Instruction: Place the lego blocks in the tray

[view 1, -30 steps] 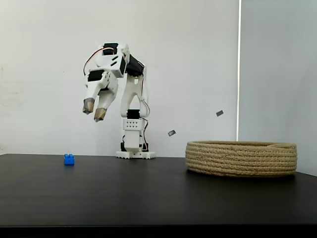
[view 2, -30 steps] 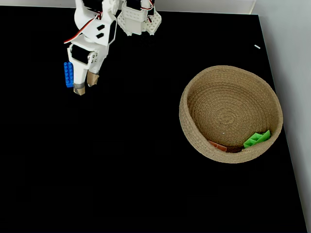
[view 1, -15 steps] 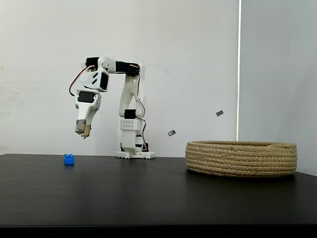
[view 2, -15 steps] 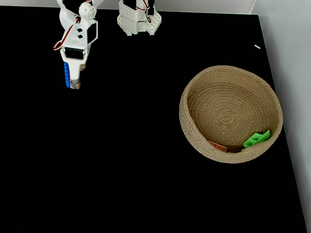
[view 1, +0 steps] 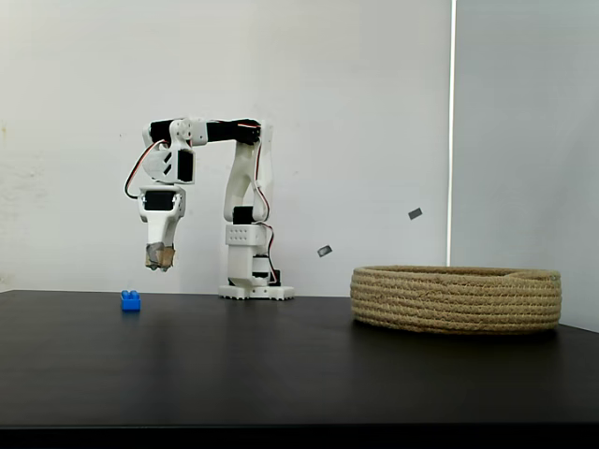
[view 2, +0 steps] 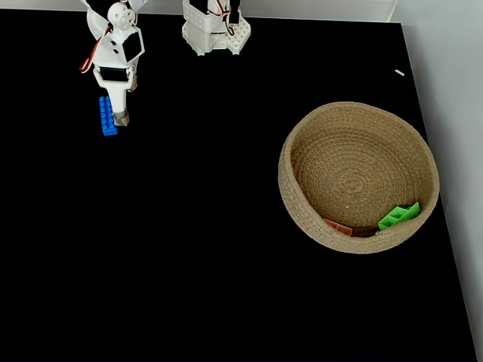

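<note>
A blue lego block (view 2: 108,117) lies on the black table at the far left; the side fixed view shows it end-on (view 1: 130,300). My gripper (view 2: 122,118) points straight down, hanging a little above the table and just right of that block (view 1: 160,260). Its taped fingertips (view 1: 153,255) are wide apart with nothing between them. The tray (view 2: 285,181), a round coiled-rope basket, stands at the right (view 1: 456,301). Inside it, against the near wall, lie a green block (view 2: 398,216) and a pinkish-brown block (view 2: 338,226).
The arm's white base (view 2: 215,34) stands at the table's back edge (view 1: 255,281). A wide stretch of black tabletop (view 2: 196,226) separates the blue block from the basket. White walls rise behind the table and to its right.
The arm has swung left and stretched out, and the gripper has come down from high above the table to just over the blue block. Its fingers, already partly open, have spread wider.
</note>
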Robot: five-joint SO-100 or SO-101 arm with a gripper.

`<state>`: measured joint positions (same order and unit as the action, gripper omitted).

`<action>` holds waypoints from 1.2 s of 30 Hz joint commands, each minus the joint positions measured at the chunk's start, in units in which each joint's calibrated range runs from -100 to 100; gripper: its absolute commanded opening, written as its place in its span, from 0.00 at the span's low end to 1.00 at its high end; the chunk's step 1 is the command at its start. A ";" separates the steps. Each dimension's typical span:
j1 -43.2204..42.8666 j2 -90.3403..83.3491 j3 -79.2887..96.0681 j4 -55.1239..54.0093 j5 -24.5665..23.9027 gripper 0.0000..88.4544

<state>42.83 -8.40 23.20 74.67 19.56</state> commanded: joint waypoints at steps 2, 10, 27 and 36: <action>3.17 1.09 -5.37 -0.82 -6.35 0.42; 7.12 4.10 -3.18 -8.90 -18.71 0.33; 6.14 5.82 6.39 -16.98 -21.78 0.31; 4.07 6.85 8.04 -21.31 -19.63 0.00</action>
<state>48.37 -0.68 30.71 54.53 -0.81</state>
